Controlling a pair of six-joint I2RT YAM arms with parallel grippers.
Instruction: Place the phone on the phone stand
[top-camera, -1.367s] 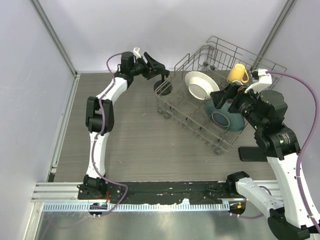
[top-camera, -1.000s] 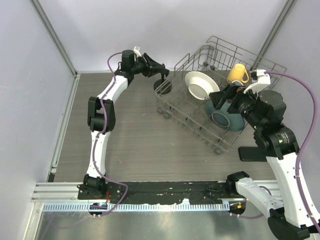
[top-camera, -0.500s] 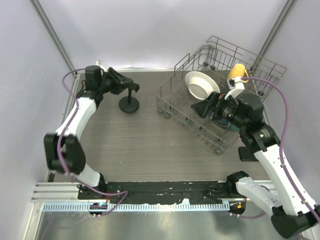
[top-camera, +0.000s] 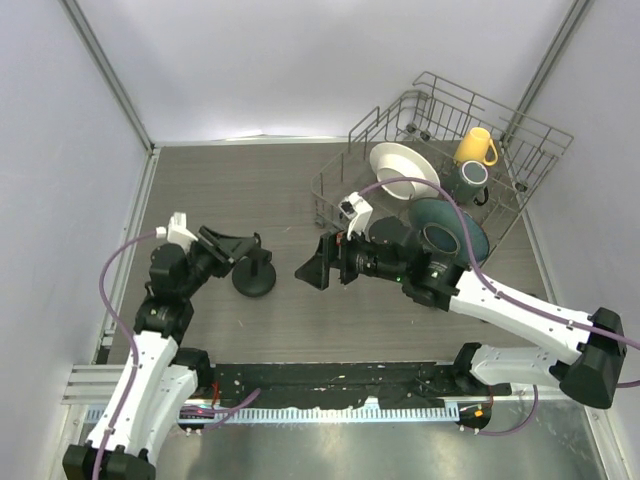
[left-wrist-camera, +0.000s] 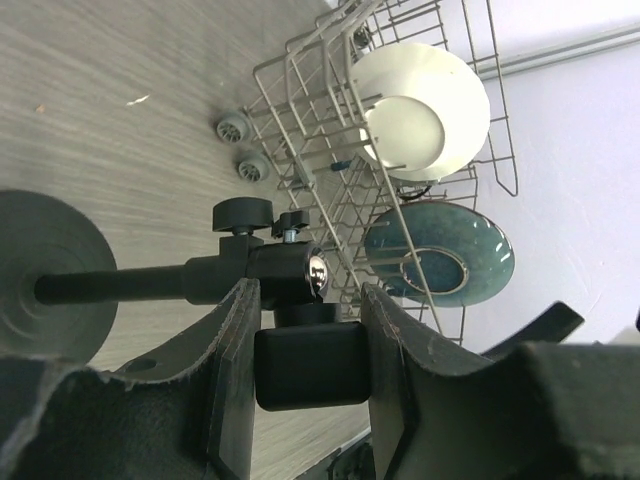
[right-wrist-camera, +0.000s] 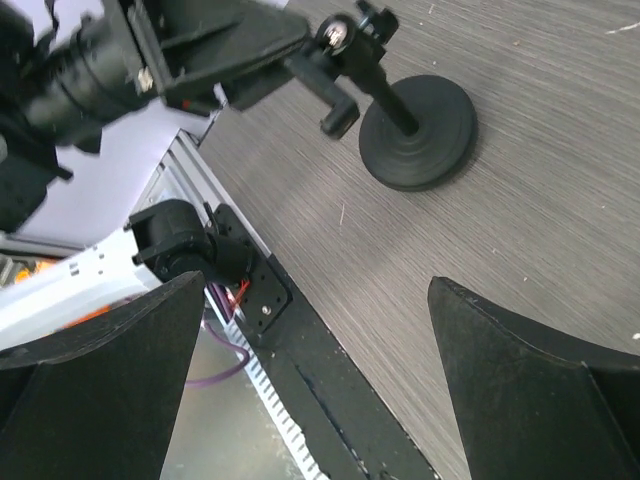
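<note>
Toward 8 o'clock on the surface (top-camera: 230, 190), my left claw (top-camera: 240, 243) is partly closed, pinching the top block of the phone stand (top-camera: 254, 281) between both fingers. The stand's disc base hangs just above the wood below. At 3 o'clock of the stand, near it but apart, my right claw (top-camera: 315, 262) hangs with its jaws spread as wide as they go, holding nothing. Off at 1 o'clock stands the wire dish rack (top-camera: 440, 110) with a white plate (top-camera: 400, 170), a teal plate (top-camera: 445, 225) and a yellow mug (top-camera: 473, 148).
</note>
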